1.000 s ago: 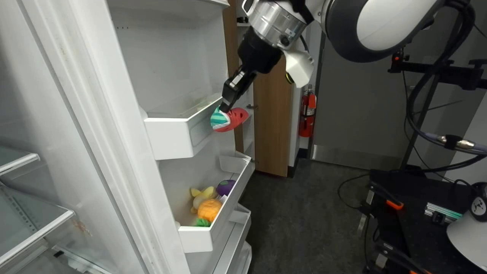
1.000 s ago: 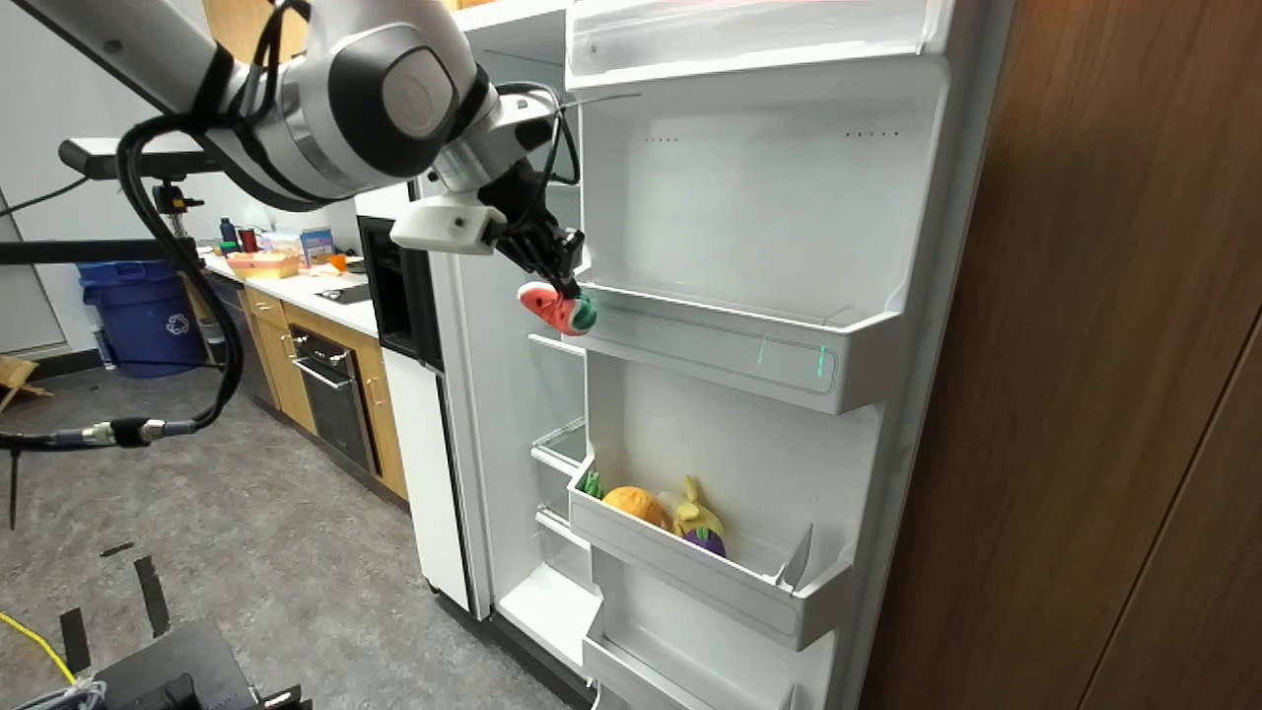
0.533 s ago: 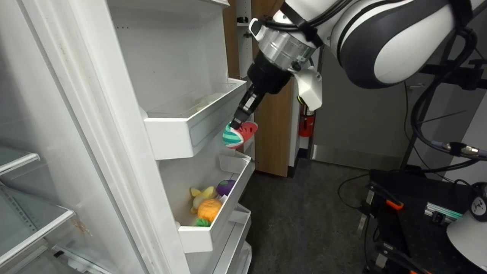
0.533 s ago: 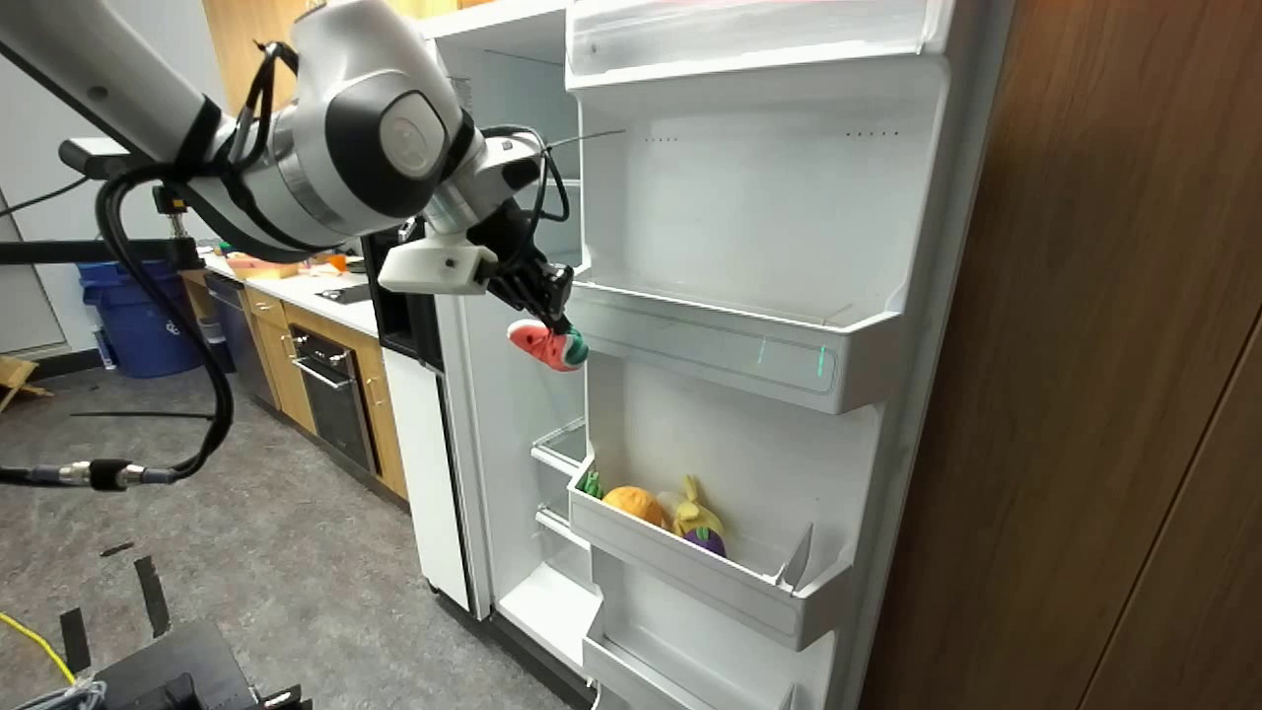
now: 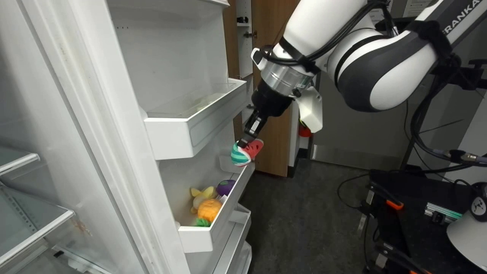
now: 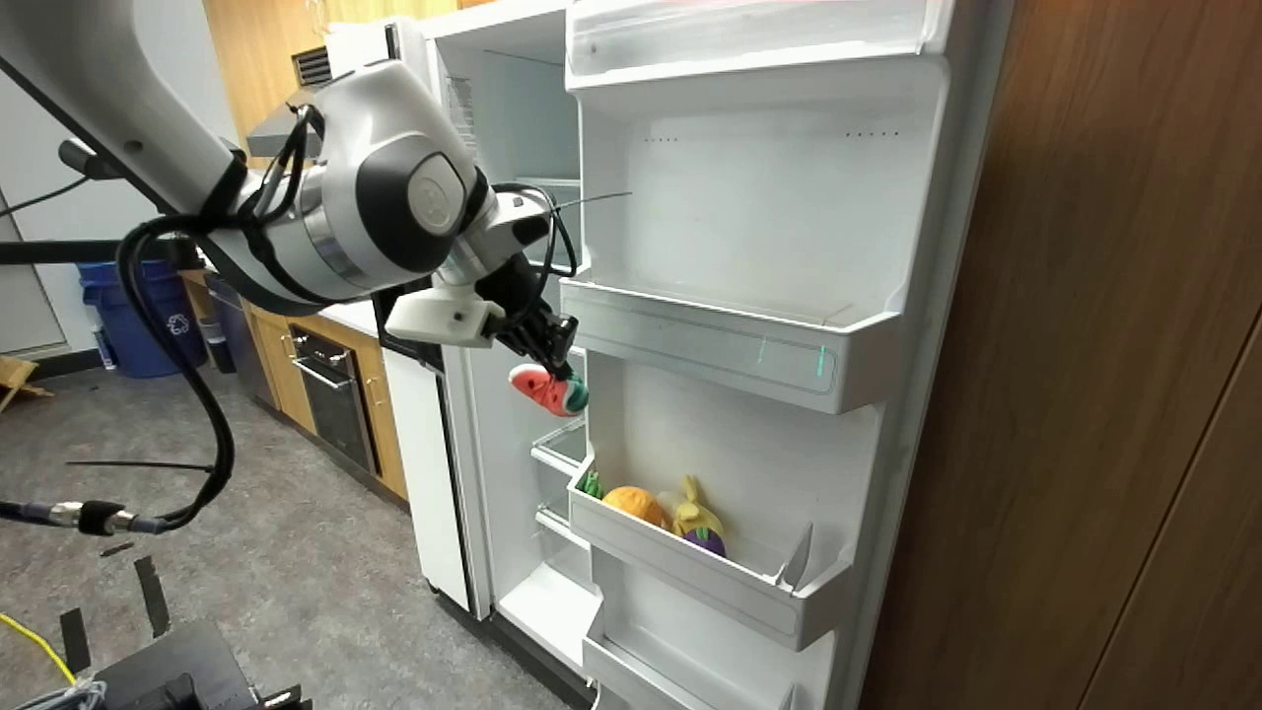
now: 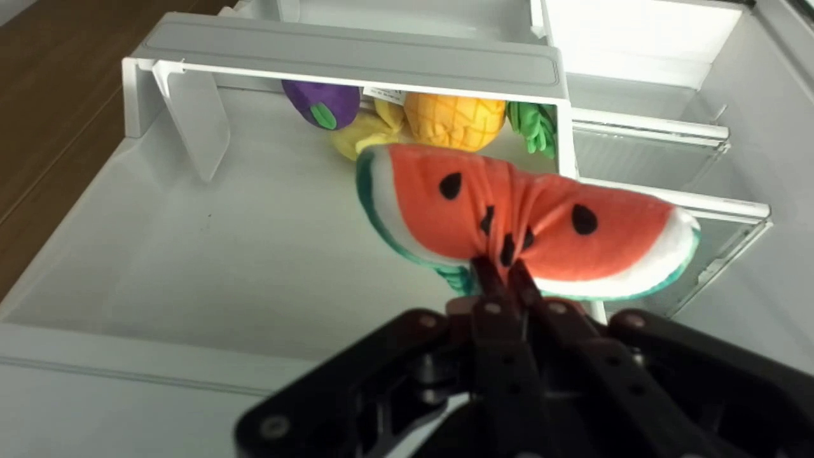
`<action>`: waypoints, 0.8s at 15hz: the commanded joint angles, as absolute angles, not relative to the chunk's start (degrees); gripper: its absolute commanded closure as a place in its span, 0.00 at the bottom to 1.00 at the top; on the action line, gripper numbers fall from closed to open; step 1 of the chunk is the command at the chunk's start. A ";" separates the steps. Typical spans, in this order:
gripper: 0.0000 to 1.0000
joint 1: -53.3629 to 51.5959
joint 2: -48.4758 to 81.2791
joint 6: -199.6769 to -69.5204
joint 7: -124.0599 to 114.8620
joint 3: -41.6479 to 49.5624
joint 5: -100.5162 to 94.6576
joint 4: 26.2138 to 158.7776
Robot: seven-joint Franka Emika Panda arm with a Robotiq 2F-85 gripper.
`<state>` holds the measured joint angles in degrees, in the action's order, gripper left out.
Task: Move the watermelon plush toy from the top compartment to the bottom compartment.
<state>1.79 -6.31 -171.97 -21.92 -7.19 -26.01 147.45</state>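
My gripper (image 7: 502, 272) is pinching the watermelon plush toy (image 7: 547, 216) mid-wedge, red cloth puckering between the fingertips, both ends jutting free. Toy is hanging in mid-air, lower than the lip of the top compartment (image 6: 710, 347) and higher than the rim of the bottom compartment (image 6: 690, 570), seemingly outside the front walls. I am reading this as mid-transfer: over the shallow wall next, then down. The centred pinch is looking sound, though soft ends may be swinging if I jerk, so I am favouring a slow entry and a release only once the wedge is low inside. Edges: the top compartment's front is jutting above my way in, so I am planning to tuck my tilted gripper beneath without brushing it. In the bottom compartment a pineapple plush (image 7: 455, 121), a yellow plush (image 7: 362, 135) and a purple toy (image 7: 323, 102) are sitting together toward one end; a divider (image 7: 194, 117) is standing near the opposite end. I am preferring the stretch between purple toy and divider, which is calling for a shift along the bin, toy's ends lying along the front wall so neither is catching.
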 commanded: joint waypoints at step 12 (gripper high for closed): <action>0.99 1.81 -2.67 -172.22 -22.69 -7.10 -26.09 147.21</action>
<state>1.81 -2.67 -172.22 -22.69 -7.10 -26.09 147.21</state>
